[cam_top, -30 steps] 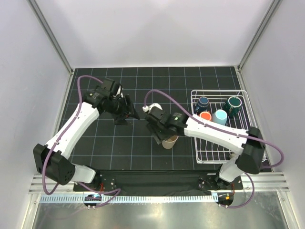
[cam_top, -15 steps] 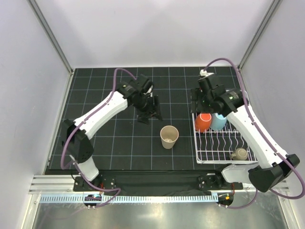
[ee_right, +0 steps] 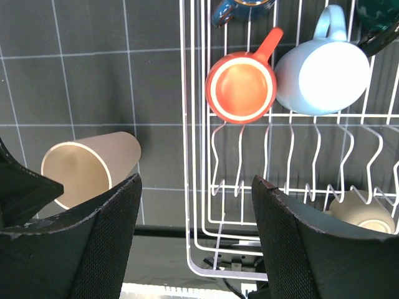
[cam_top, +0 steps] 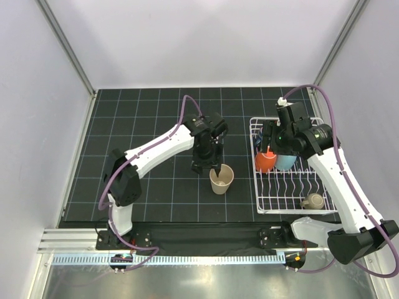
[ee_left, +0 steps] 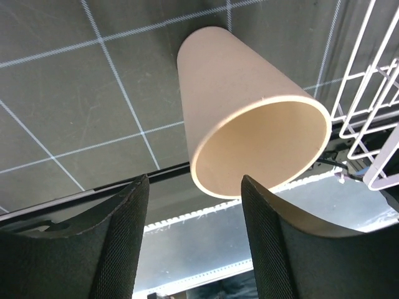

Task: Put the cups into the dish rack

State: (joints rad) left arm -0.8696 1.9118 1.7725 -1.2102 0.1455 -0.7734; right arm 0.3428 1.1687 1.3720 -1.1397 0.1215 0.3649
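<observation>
One cup, the tall beige tumbler (cam_top: 221,179), stands upright on the desk (cam_top: 143,187) outside the dish rack (cam_top: 256,193), about midway along the near edge and just left of the rack. The small taupe mug (cam_top: 312,201) sits in the rack's near-right part. The step in hand looks like the grasp on this last cup. The left arm reaches in from the near-left corner with its wrist bent steeply down. The left gripper (cam_top: 209,167) is at the tumbler's far-left side, jaws apart, with the rim showing between them in the wrist view; I cannot tell if a finger touches it. The next move calls for closing on the wall without tipping the tumbler, then carrying it right to a free row. Farther back, the right gripper (cam_top: 273,146) hangs spread and empty over the orange cup (cam_top: 265,162) and light blue mug (cam_top: 287,161). The navy cup (ee_right: 240,7) and teal mug (ee_right: 380,22) lie at the rack's far end.
</observation>
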